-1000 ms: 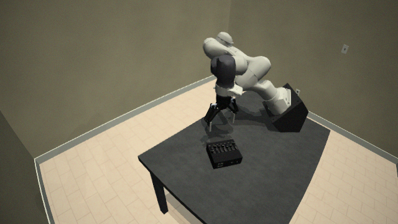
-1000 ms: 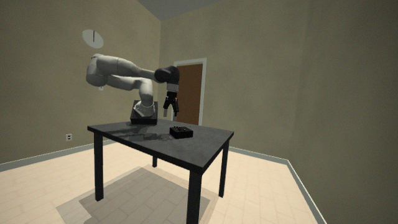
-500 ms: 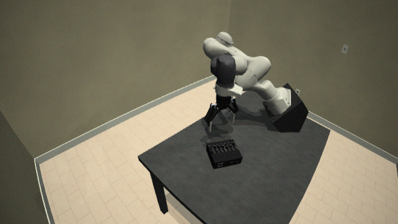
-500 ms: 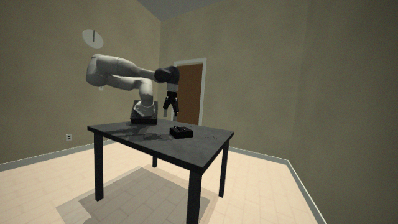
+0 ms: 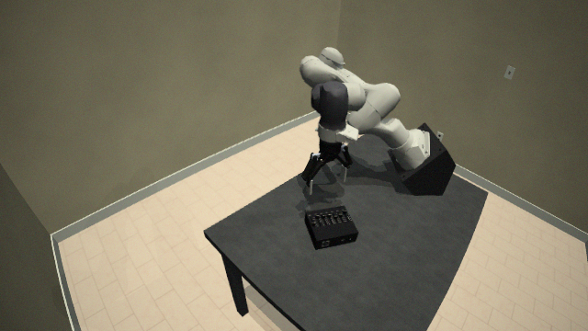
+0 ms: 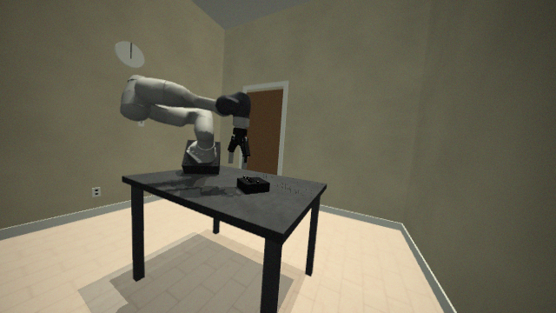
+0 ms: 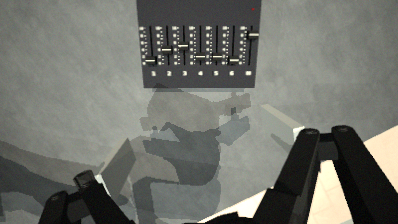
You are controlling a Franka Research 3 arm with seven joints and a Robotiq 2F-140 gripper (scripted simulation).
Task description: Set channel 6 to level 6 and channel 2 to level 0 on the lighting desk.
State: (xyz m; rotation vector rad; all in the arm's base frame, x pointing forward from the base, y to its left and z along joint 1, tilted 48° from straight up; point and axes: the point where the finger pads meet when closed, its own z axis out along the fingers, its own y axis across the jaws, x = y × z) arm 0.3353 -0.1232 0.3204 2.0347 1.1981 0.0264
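The lighting desk [image 5: 332, 226] is a small black box standing on the dark table; it also shows in the exterior view [image 6: 253, 184]. In the wrist view the desk [image 7: 198, 42] lies at the top, with a row of several faders numbered from the left. The channel 2 cap [image 7: 166, 50] sits around mid-slot. The channel 6 cap [image 7: 233, 61] sits low, near the bottom of its slot. The rightmost cap [image 7: 253, 34] is the highest. My gripper [image 5: 327, 181] is open and empty, hanging well above the table on the arm's side of the desk, touching nothing.
The arm's black base block [image 5: 427, 161] stands at the table's far corner. The table's edge and the tiled floor show at the lower right of the wrist view [image 7: 380, 145]. A door [image 6: 265, 130] is behind the table.
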